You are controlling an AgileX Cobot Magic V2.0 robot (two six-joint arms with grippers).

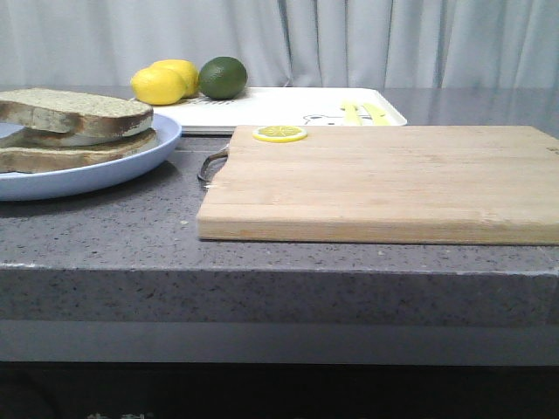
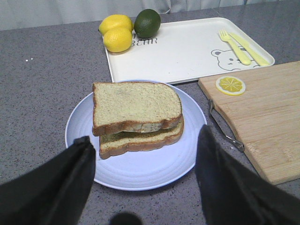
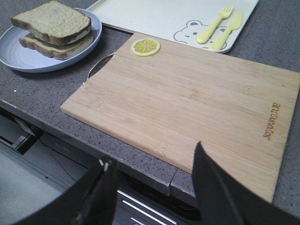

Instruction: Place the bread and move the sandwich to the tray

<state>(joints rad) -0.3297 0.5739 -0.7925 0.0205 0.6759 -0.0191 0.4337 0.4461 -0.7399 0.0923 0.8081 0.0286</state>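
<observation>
Two soft, light slices make the sandwich (image 2: 137,117), stacked on the blue plate (image 2: 136,171) on the table, so the part-open left pincer (image 2: 145,180) should probably grip the stiff plate rim.

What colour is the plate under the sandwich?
Pale blue; the plate shows best in the left wrist view.

My view shows the bread (image 2: 136,104) lying flat as the top slice of the sandwich (image 2: 139,133), which sits on its pale blue plate (image 2: 140,171). The white tray (image 2: 183,51) lies just behind the plate, flat on the counter.
</observation>
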